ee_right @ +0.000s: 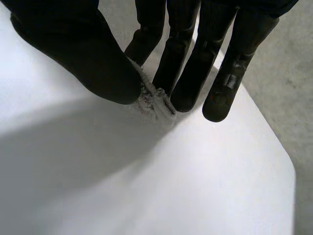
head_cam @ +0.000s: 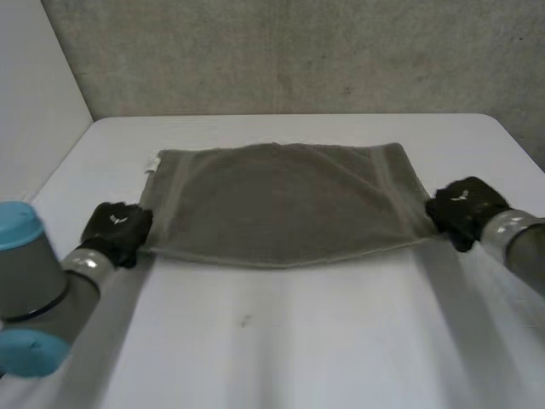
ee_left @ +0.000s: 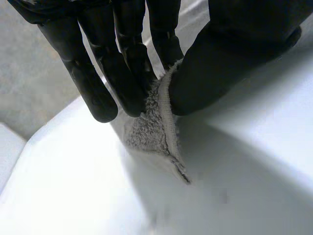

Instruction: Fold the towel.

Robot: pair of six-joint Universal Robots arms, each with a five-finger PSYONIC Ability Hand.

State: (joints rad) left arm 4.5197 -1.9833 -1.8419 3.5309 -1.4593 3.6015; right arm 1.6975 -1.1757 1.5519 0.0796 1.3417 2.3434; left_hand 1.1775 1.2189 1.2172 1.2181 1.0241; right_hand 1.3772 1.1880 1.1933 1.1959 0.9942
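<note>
Corners are the matter in hand: the towel (head_cam: 277, 204) is spread across the middle of the white bench (head_cam: 272, 341), its long side running from one arm to the other, and each hand has taken one near corner. The left hand (head_cam: 115, 232) is at the near-left corner. In its wrist view, straight fingers (ee_left: 122, 73) and thumb (ee_left: 215, 73) pinch the hemmed edge between them, and the cloth hangs from the pinch, clear of the bench. The right hand (head_cam: 464, 209) is at the near-right corner, its fingers and thumb closed on a small tuft of towel in the same way (less cloth shows in this pinch than in the left one). The near edge runs between the two hands and bows a little toward the robot at its middle. I judge the grasp made and the fold itself not yet begun. The next move probably calls for both hands to move together and carry the near edge over to the far edge, keeping level so the corners meet. The slim right-hand hold could slip if the cloth drags.
</note>
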